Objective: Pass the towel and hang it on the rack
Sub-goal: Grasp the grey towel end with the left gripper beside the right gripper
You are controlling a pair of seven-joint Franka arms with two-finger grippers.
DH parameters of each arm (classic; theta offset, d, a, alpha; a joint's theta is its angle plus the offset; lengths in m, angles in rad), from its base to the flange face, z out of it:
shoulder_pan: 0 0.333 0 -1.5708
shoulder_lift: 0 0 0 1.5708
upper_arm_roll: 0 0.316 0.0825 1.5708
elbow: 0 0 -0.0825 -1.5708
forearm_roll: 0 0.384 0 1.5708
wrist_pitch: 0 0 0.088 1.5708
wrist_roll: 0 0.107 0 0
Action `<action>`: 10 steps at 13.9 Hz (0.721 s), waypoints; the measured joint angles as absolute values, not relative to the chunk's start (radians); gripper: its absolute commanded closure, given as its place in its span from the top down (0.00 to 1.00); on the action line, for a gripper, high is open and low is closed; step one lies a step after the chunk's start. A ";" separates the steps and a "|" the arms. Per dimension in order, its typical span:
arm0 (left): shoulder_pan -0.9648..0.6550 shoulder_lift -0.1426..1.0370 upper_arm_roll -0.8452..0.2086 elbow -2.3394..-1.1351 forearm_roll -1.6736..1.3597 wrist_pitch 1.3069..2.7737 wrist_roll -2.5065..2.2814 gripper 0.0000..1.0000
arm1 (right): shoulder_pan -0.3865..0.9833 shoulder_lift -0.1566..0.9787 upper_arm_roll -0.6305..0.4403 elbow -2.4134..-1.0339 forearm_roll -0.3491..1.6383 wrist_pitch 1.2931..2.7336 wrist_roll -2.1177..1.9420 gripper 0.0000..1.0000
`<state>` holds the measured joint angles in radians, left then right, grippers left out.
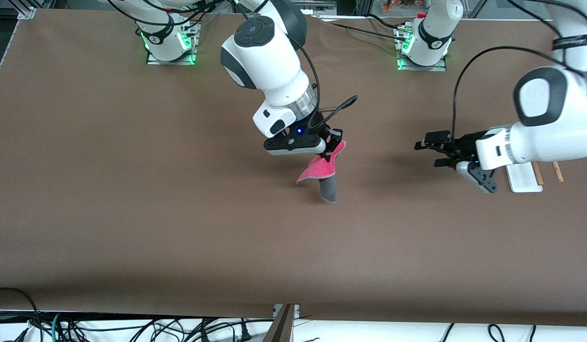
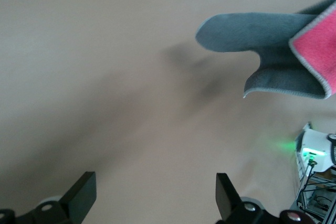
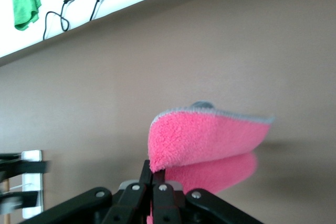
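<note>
1. Front view, table (image 1: 132,213): brown surface spanning the whole picture, with both arm bases along its upper edge.
2. Right gripper (image 1: 332,145): carried over the middle of the table by the arm whose base stands toward that view's left. Fingers clenched on an edge of the towel; in the right wrist view the two black fingers (image 3: 152,182) meet with the pink cloth pinched between them.
3. Towel (image 1: 322,175): hangs from the right gripper, clear of the table, its shadow on the surface below. Pink-red face folded outward at the top, a dark grey flap drooping at the lowest point. In the right wrist view the towel (image 3: 205,137) shows as a curled pink fold with a thin grey rim; in the left wrist view the towel (image 2: 273,51) shows mostly grey with a pink patch at one corner.
4. Left gripper (image 1: 429,153): held sideways over the table toward the left arm's end, pointing at the towel but well apart from it. Fingers released and spread wide, grasping nothing; the left wrist view shows two black fingertips (image 2: 81,195) standing apart with bare table between them.
5. Rack (image 1: 526,178): on the table at the left arm's end, largely hidden under the left arm. White base and the ends of two brown rods (image 1: 557,172) show.
</note>
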<state>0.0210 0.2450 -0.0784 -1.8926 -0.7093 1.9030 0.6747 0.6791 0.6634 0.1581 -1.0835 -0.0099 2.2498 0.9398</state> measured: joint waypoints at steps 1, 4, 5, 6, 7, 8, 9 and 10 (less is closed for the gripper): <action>0.021 0.246 -0.090 -1.944 -0.775 1.954 0.763 1.00 | 0.690 0.663 0.158 -1.083 -0.010 2.264 0.950 0.00; 0.023 0.245 -0.180 -2.024 -0.885 2.089 0.919 1.00 | 0.716 0.663 0.158 -1.083 -0.010 2.278 0.980 0.00; 0.022 0.245 -0.221 -2.039 -0.918 2.148 0.949 1.00 | 0.721 0.663 0.158 -1.084 -0.010 2.278 0.981 0.00; 0.020 0.245 -0.262 -2.054 -0.960 2.207 0.981 1.00 | 0.726 0.663 0.158 -1.084 -0.010 2.279 0.982 0.00; 0.018 0.245 -0.286 -2.068 -0.991 2.249 1.010 1.00 | 0.731 0.663 0.158 -1.083 -0.010 2.279 0.982 0.00; 0.017 0.246 -0.302 -2.079 -1.009 2.285 1.039 1.00 | 0.737 0.663 0.158 -1.084 -0.010 2.280 0.982 0.00; 0.017 0.249 -0.308 -2.085 -1.015 2.315 1.064 1.00 | 0.743 0.663 0.158 -1.084 -0.010 2.281 0.983 0.00; 0.017 0.255 -0.310 -2.087 -1.017 2.334 1.089 1.00 | 0.748 0.664 0.158 -1.084 -0.010 2.281 0.984 0.00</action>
<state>0.0174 0.2547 -0.3096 -2.0866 -1.0167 2.3340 1.0885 0.7477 0.6639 0.1583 -1.0836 -0.0099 2.2809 0.9835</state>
